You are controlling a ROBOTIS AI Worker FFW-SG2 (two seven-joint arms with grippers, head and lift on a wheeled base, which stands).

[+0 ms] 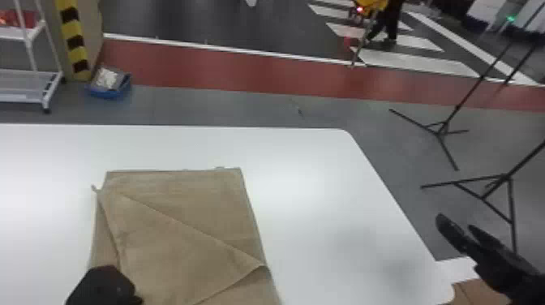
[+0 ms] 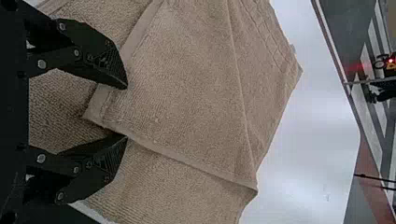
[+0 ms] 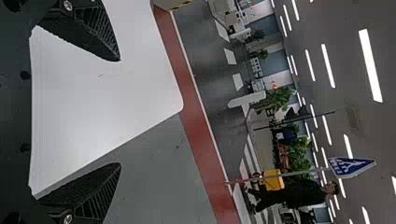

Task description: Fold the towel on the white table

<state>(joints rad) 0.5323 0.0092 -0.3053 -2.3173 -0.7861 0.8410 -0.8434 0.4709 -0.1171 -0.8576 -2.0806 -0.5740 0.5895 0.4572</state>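
Okay, towel (image 1: pixel 182 227) is lying on white table (image 1: pixel 308 170), seemingly running lengthwise away from robot; left gripper (image 2: pixel 126 112) is sitting nearer, about half open, framing flap corner (image 2: pixel 94 112), holding nothing. Right gripper (image 1: pixel 455 222) is hanging well right; open, empty.

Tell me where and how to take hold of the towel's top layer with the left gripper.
Best, I'd judge, is the hemmed near corner of the towel: come from the robot's side with the left gripper low, and pinch shallowly. The corner lies as a point between the gripper's open fingers, on top of another layer, so that should catch just the top one.
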